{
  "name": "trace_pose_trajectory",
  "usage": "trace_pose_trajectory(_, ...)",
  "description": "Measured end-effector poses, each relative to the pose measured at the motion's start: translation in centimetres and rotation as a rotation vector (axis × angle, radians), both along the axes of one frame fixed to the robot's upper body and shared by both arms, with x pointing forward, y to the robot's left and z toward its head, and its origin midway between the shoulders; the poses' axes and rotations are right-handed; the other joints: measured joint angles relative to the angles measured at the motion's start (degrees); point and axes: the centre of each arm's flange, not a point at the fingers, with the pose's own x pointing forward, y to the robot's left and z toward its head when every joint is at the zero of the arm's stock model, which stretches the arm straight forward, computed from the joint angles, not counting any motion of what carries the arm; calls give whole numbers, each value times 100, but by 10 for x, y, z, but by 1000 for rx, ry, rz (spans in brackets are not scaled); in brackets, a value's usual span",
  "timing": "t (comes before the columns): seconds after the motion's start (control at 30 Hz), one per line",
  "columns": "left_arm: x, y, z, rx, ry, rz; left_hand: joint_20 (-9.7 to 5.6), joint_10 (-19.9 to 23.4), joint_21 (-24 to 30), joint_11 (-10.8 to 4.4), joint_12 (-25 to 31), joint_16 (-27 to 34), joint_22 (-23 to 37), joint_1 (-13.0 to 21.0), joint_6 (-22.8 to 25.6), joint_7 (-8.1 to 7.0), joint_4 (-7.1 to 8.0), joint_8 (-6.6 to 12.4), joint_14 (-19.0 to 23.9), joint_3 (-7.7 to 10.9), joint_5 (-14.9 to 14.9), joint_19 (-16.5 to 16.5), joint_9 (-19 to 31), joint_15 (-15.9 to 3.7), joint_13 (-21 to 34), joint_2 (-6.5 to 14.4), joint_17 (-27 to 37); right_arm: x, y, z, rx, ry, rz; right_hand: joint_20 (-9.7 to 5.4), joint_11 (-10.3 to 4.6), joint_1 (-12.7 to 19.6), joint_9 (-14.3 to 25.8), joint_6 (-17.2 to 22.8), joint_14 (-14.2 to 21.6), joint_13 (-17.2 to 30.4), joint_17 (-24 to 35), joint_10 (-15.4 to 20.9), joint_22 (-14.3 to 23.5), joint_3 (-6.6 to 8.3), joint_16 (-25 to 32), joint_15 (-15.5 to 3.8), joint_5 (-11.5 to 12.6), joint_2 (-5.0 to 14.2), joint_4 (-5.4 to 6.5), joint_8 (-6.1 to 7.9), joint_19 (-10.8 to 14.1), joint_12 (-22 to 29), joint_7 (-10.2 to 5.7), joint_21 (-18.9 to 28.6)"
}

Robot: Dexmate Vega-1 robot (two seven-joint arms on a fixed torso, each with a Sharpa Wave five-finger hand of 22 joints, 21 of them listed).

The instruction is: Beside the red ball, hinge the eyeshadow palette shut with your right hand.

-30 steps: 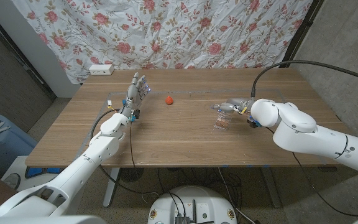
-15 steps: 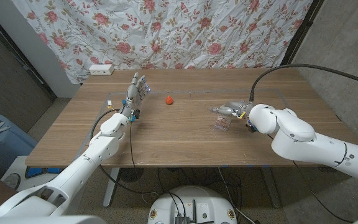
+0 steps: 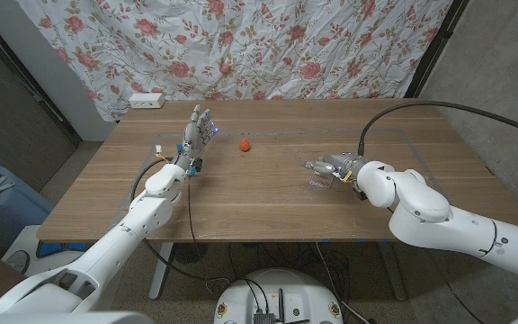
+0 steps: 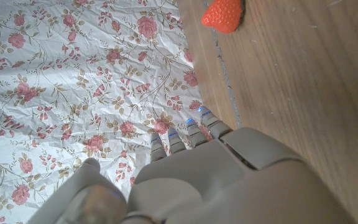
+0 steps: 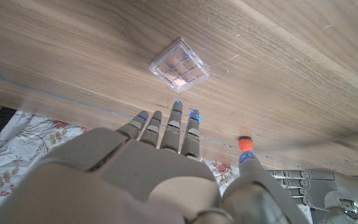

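Observation:
The eyeshadow palette point(image 3: 317, 184) point(image 5: 179, 65) is a small clear square case with pinkish pans, lying flat on the wood with its lid down over the pans. My right hand point(image 3: 333, 163) point(image 5: 166, 143) hovers just behind it with fingers stretched out and apart, holding nothing and not touching the case. The red ball point(image 3: 245, 143) point(image 4: 223, 14) point(image 5: 245, 145) sits farther left near the table's middle back. My left hand point(image 3: 196, 131) point(image 4: 191, 180) stands upright at the left, fingers extended and empty.
A white power strip point(image 3: 146, 99) lies at the table's point(image 3: 259, 211) back left corner in front of the floral curtain point(image 3: 268, 45). A black cable point(image 3: 421, 103) arcs over my right arm. Thin tape lines run across the wood.
My right arm has barely moved, the hand staying close to the palette. The palette's lid, standing up before, now lies low. Left arm and ball are unmoved.

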Motion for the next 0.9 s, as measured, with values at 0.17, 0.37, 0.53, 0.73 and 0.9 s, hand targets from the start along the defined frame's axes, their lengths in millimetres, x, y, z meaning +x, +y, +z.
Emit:
trace_pose_trajectory(0.17,0,0,0,0,0,0,0,0,0,0,0,0,0,0,0,0,0,0,0,0,0,0,0,0,0,0,0,-2,1,-8,-8,-19,-1,-60,-6,31,0,0,-30,1,0,-85,0,1,0,-31,0,-30,-1,0,61,0,0,0)
trace_pose_trajectory(0.37,0,0,0,0,0,0,0,0,0,0,0,0,0,0,0,0,0,0,0,0,0,0,0,0,0,0,0,-4,1,-14,-7,-54,-1,-122,-44,120,0,0,-29,-28,-29,-185,0,73,0,-32,0,-22,-73,0,122,-22,0,0)
trace_pose_trajectory(0.53,0,0,0,0,0,0,0,0,0,0,0,0,0,0,0,0,0,0,0,0,0,0,0,0,0,0,0,-5,2,-23,-1,-86,1,-99,-83,227,0,-105,-60,-54,-55,-351,0,128,-40,-63,0,45,-128,0,144,-22,-39,0)
trace_pose_trajectory(0.73,0,0,0,0,0,0,0,0,0,0,0,0,0,0,0,0,0,0,0,0,0,0,0,0,0,0,0,-6,2,-31,1,-121,1,-79,-105,227,0,-246,-100,-74,-55,-532,0,152,-40,-103,0,45,-152,-61,164,-22,-20,0)
trace_pose_trajectory(0.9,0,0,0,0,0,0,0,0,0,0,0,0,0,0,0,0,0,0,0,0,0,0,0,0,0,0,0,-6,3,-39,-5,-138,2,-13,-177,226,-28,-414,-239,-79,-38,-686,0,152,-89,-35,0,46,-152,-61,97,-22,0,-5)
